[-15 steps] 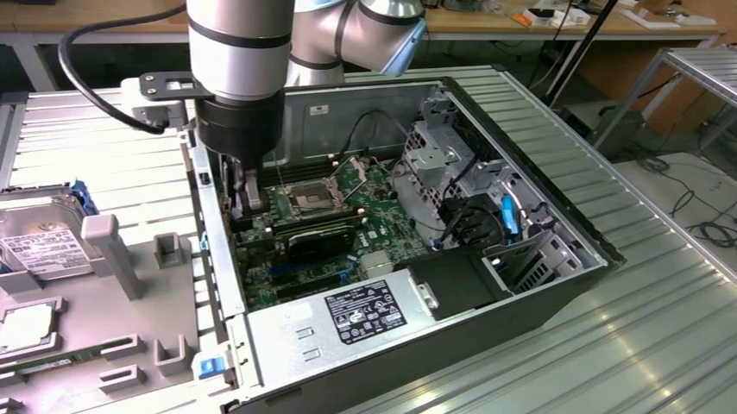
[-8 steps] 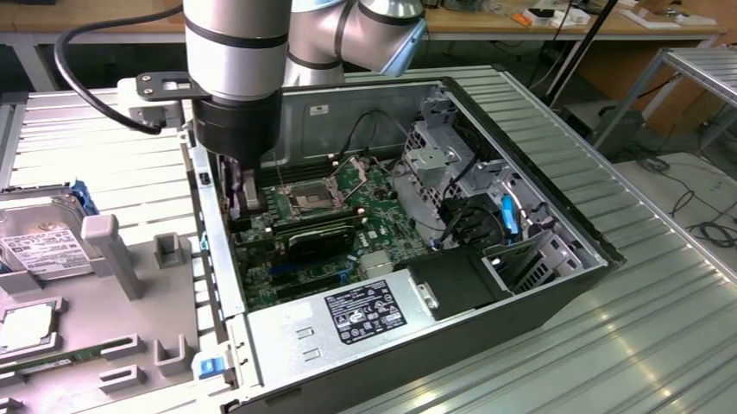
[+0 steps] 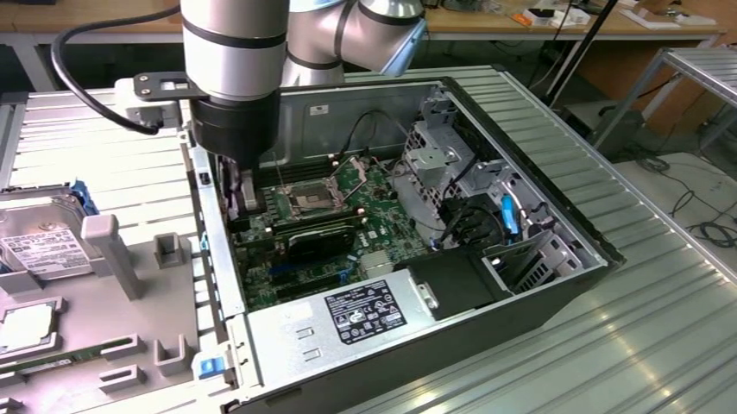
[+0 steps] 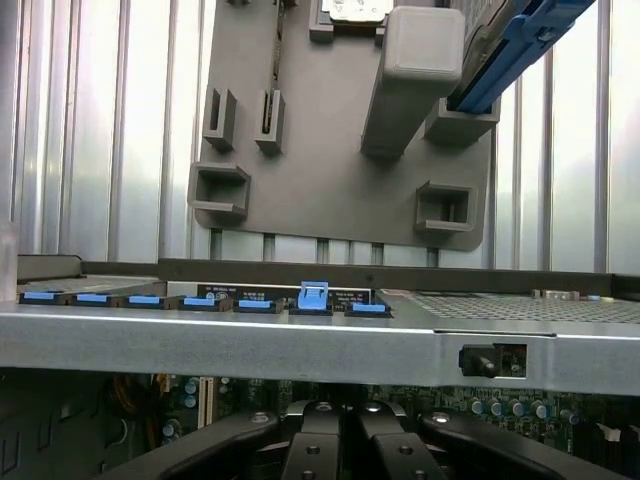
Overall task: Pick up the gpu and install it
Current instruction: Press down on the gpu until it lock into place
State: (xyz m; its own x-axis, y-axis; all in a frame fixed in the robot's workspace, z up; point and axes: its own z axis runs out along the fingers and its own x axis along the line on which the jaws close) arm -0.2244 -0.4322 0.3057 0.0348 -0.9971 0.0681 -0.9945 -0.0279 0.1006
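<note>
On the exterior view's left, a gray parts holder (image 3: 127, 345) lies on the ribbed metal tabletop (image 3: 645, 319). In its slots sit a silver hard drive (image 3: 40, 246) with a white label, the print too small to read, and a square silvery chip (image 3: 26, 328). In the wrist view the same holder (image 4: 330, 190) has several bare rectangular pockets.

Next to it on the right stands the open computer case (image 3: 553, 285), side panel off. The arm reaches down into the case at its near-left wall, and the claw (image 3: 236, 185) is high inside, well above the green motherboard (image 3: 345, 216). Its fingers (image 4: 325, 450) are pressed together, with no gap between them, and the pictures do not let me tell whether anything is pinched there.

The gpu (image 3: 311, 241) sits inside the case, standing upright on the motherboard just below the CPU socket (image 3: 311, 200), its dark face to the side, close beside the claw.

Further right come the power supply (image 3: 345, 323), with a black label whose text is unreadable, then the silver drive cage (image 3: 444, 147) and a blue latch (image 3: 507, 216). A row of blue clips (image 4: 200, 300) lines the case edge in the wrist view.
</note>
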